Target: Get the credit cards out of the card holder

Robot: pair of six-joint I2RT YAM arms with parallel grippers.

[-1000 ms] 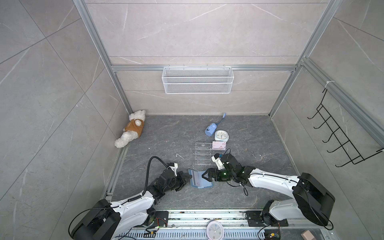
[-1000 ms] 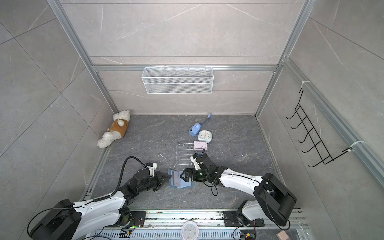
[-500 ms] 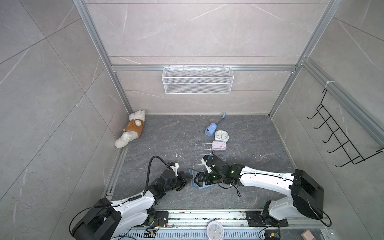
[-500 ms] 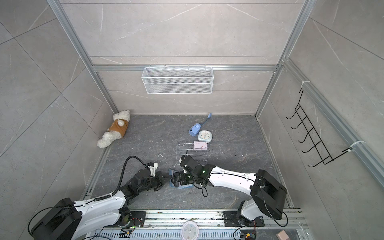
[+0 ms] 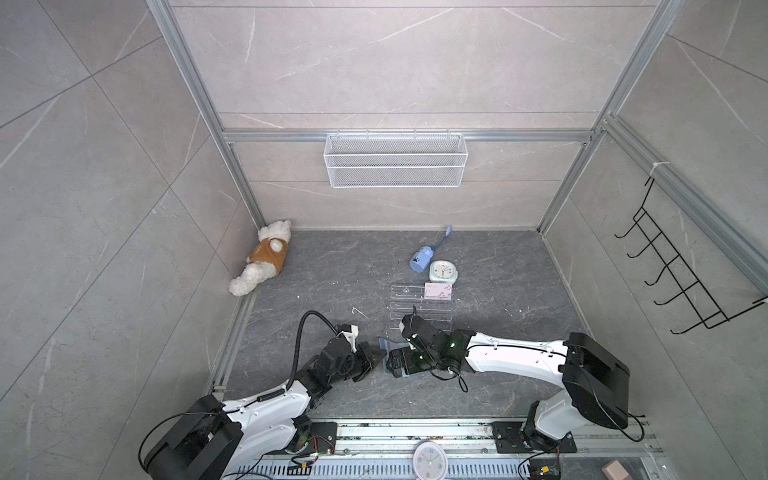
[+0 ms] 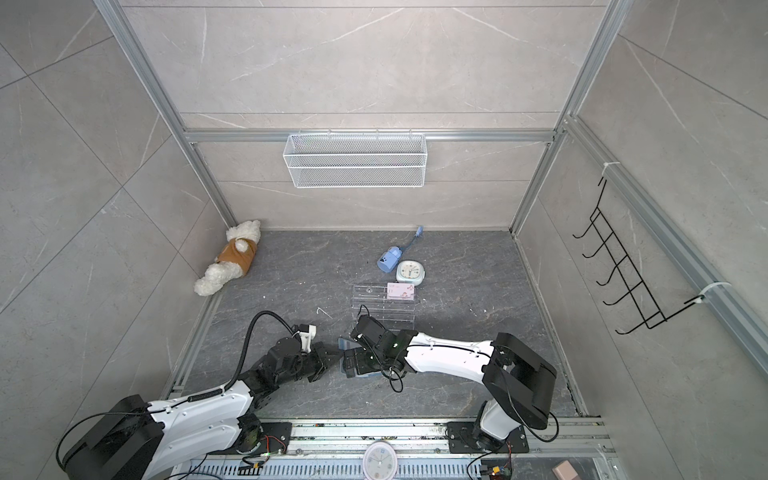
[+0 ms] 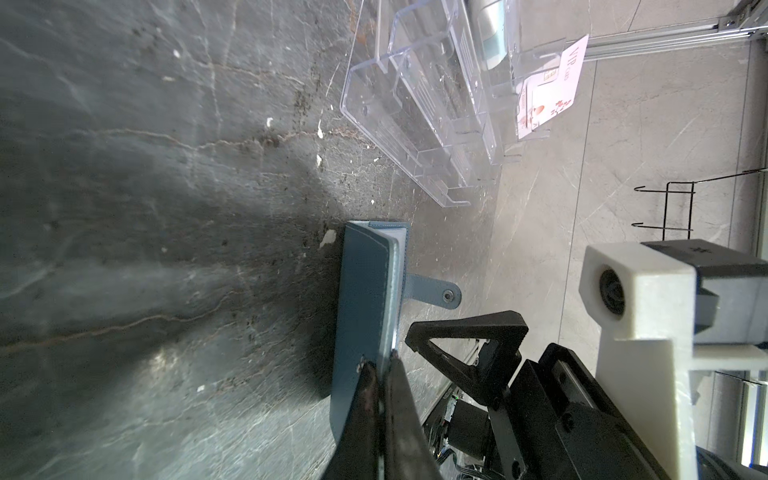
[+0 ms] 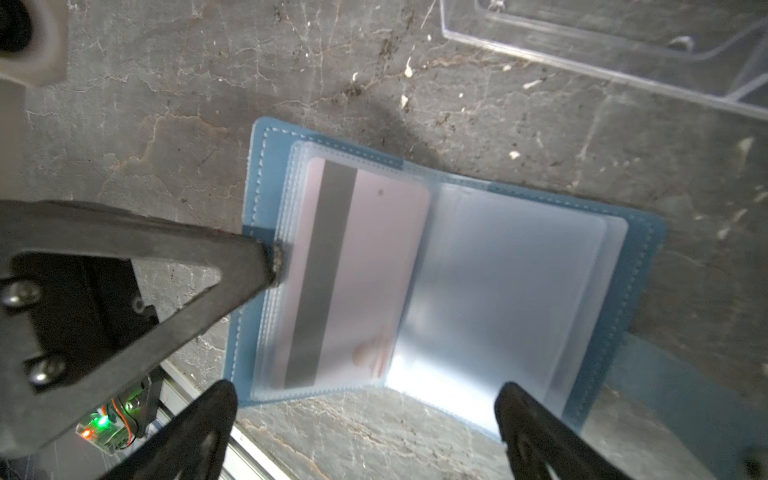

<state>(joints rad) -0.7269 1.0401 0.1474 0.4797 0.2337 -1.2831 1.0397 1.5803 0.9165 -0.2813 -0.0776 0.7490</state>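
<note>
Dusty-blue soft leatherette with pale stitching forms the card holder, which lies open like a book on the dark stone counter, near the front edge between the two arms and just in front of a clear acrylic rack. It is probably light and floppy, so it would likely lift along with any card pulled from it unless pinned. The left fingers are clenched on the outer edge of one half, tilting that cover up. The right fingers are spread wide above the open pages and grasp nothing. A pale pink card with a dark stripe sits inside a cloudy plastic sleeve on the half nearest the left fingers. It looks thin, stiff, light and slick, and the sleeve may cling to it. The best hold is a pinch on a short length of whichever card edge shows at the sleeve's mouth, followed by a pull straight along the pocket. Which side the mouth is on cannot be made out. The facing sleeves look empty, with glare across them. A second pink card with small floral marks stands in the rack.
</note>
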